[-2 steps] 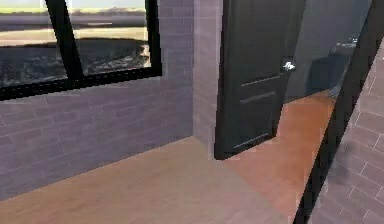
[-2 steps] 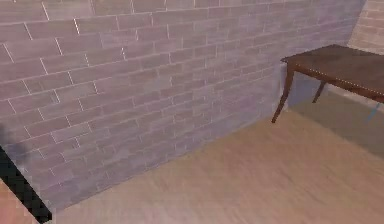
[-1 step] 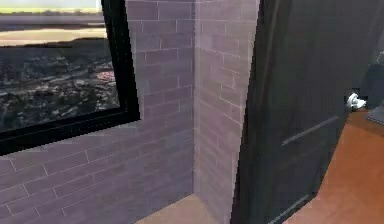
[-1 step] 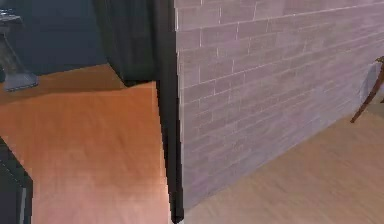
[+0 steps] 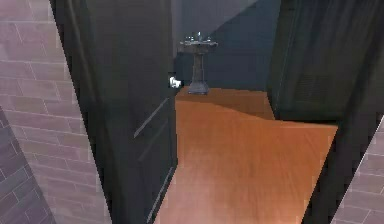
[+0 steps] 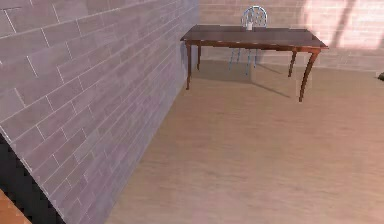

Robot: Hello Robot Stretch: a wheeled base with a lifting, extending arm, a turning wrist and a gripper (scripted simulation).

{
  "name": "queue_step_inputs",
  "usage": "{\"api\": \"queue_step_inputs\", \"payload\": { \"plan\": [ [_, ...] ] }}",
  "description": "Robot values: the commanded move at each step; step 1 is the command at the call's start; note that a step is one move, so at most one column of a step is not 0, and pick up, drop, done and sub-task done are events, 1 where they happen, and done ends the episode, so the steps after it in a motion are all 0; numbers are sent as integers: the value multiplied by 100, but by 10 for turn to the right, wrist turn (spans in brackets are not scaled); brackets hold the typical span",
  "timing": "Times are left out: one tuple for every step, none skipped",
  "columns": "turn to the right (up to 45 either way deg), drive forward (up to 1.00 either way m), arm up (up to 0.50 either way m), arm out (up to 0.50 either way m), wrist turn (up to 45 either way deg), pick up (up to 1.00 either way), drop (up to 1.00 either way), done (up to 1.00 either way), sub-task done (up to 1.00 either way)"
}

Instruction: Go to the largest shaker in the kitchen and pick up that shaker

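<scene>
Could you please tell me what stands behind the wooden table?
A pale chair stands behind the table, its rounded back rising above the top. The tabletop covers its seat; its legs are hard to make out.

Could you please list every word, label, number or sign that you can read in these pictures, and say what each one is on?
None can be read: there is no text on the dark door, the brick wall, the wooden table, the white chair or the dark pedestal stand.
</scene>
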Motion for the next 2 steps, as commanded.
{"api": "queue_step_inputs", "payload": {
  "plan": [
    [120,0,0,0,0,0,0,0,0],
    [0,30,0,0,0,0,0,0,0]
  ]
}}
